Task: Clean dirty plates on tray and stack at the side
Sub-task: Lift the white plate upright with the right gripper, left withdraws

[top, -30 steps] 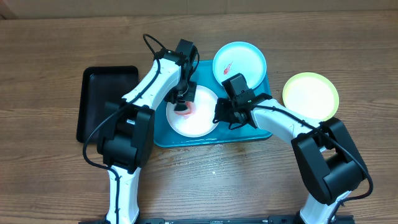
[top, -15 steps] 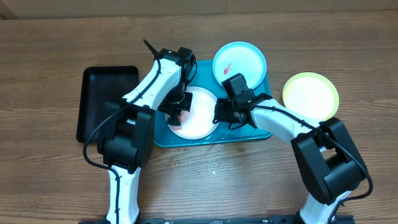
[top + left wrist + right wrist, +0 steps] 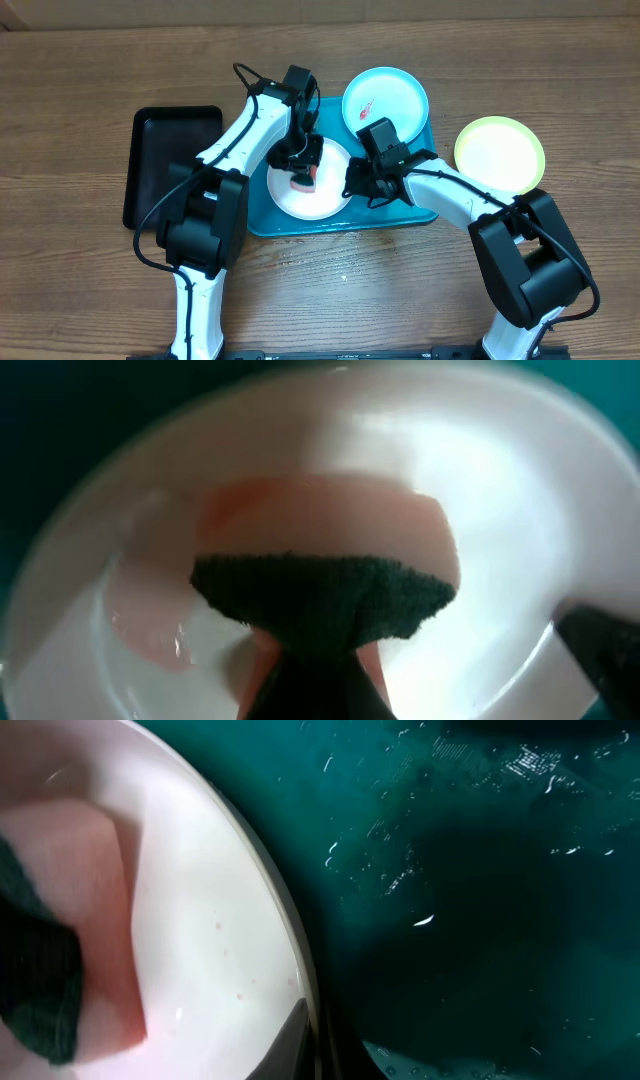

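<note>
A white plate (image 3: pixel 325 195) lies on the teal tray (image 3: pixel 400 215). My left gripper (image 3: pixel 303 170) is shut on a pink sponge with a dark green pad (image 3: pixel 304 178) and presses it on the plate; the left wrist view shows the sponge (image 3: pixel 330 550) on the plate (image 3: pixel 500 490). My right gripper (image 3: pixel 352 187) is shut on the plate's right rim (image 3: pixel 300 990). A light blue plate (image 3: pixel 385 95) with a red smear rests on the tray's far right. A yellow-green plate (image 3: pixel 500 153) lies on the table at the right.
A black tray (image 3: pixel 170 160) lies on the wooden table left of the teal tray. The teal tray's surface is wet in the right wrist view (image 3: pixel 480 870).
My left gripper has moved the sponge across the white plate: left and toward the front, then back right to the middle. The right gripper has kept its hold on the rim.
</note>
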